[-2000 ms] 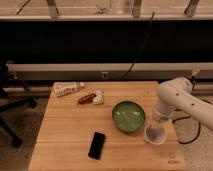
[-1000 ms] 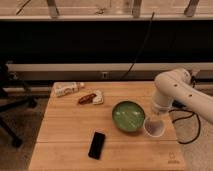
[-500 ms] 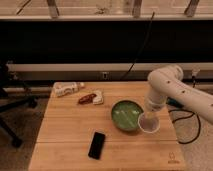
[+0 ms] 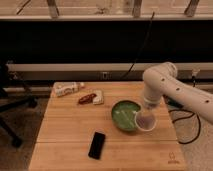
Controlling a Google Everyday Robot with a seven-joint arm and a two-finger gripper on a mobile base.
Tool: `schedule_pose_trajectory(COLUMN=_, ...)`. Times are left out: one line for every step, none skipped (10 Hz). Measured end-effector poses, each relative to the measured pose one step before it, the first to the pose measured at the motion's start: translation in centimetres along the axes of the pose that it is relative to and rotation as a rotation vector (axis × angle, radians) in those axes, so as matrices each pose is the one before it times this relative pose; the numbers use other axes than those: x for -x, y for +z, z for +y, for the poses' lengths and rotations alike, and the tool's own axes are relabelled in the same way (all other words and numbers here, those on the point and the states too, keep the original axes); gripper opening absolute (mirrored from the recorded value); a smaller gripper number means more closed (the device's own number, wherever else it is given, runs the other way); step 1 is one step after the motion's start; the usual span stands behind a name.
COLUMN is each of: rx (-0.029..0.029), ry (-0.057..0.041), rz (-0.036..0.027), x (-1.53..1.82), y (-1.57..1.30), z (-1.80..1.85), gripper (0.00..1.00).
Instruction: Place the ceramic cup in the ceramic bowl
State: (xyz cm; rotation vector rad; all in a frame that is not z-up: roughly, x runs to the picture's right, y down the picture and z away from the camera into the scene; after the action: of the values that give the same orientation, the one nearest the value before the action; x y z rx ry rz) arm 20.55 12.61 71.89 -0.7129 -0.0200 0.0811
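Note:
The ceramic cup (image 4: 145, 121) is small and white with a pinkish-brown inside. It hangs tilted over the right rim of the ceramic bowl (image 4: 124, 115), which is shallow, green inside and dark-rimmed, on the wooden table (image 4: 70, 130). My gripper (image 4: 147, 109) comes down from the white arm at the right and is shut on the cup from above. The fingertips are mostly hidden behind the cup.
A black phone (image 4: 97, 145) lies in front of the bowl at the table's near side. A white bottle (image 4: 68, 89) lies at the back left, with a red-brown snack packet (image 4: 91, 98) beside it. An office chair base (image 4: 12, 107) stands left of the table.
The arm has lifted the cup off the table at the right of the bowl and carried it left, so it now hangs over the bowl's right rim.

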Motion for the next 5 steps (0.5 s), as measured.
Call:
schedule_pose_trajectory(rx=0.00173, ry=-0.01392, rz=-0.00267, x=-0.131, y=-0.166, z=0.016, gripper=0.01)
schedule_pose_trajectory(rx=0.00076, ry=-0.01619, rz=-0.00412, x=0.45, y=-0.112, z=-0.115, gripper=0.01)
schedule_pose_trajectory(rx=0.00291, ry=-0.02492, rz=-0.00412, x=1.141, y=-0.105, z=-0.257, gripper=0.01)
schedule_pose_trajectory(rx=0.00294, ry=-0.01881, rz=-0.00332, x=1.069, y=-0.003, z=-0.28, gripper=0.01)
schedule_pose_trajectory(rx=0.00554, ry=-0.0228, rz=-0.00398, x=1.306, y=0.082, z=-0.4, gripper=0.01)
